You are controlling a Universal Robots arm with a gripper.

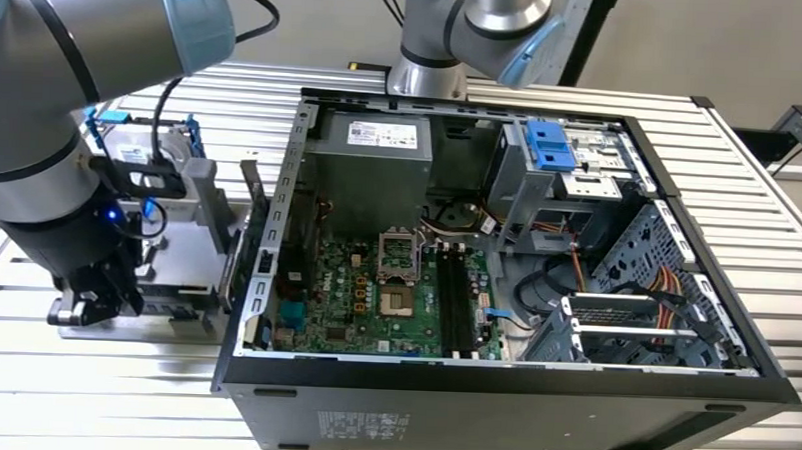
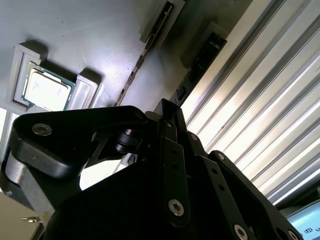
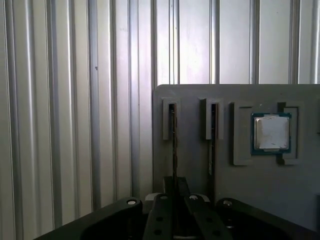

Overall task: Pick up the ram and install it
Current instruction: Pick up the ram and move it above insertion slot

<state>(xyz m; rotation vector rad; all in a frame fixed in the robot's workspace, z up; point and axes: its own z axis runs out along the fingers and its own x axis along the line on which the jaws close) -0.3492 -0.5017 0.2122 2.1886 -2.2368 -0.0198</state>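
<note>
Two thin dark sticks stand on edge in slots of a grey holder (image 3: 195, 97). The ram (image 3: 173, 135) is the one in line with my gripper (image 3: 175, 186); in the second wrist view this ram (image 2: 145, 55) runs straight into the gripper (image 2: 169, 112). The jaws stand close together on the stick's near end, and the stick still sits in its slot. The other stick (image 3: 212, 142) stands beside it, untouched. In the exterior view the gripper (image 1: 94, 302) hangs low over the holder (image 1: 185, 313), at the exterior view's left of the open computer case.
A square silver processor (image 3: 271, 132) lies in a pocket of the same holder. The open computer case (image 1: 502, 389) shows its green motherboard (image 1: 371, 304) with long black memory slots (image 1: 455, 297). A blue-framed drive (image 1: 144, 141) stands behind the arm. The table is ribbed metal.
</note>
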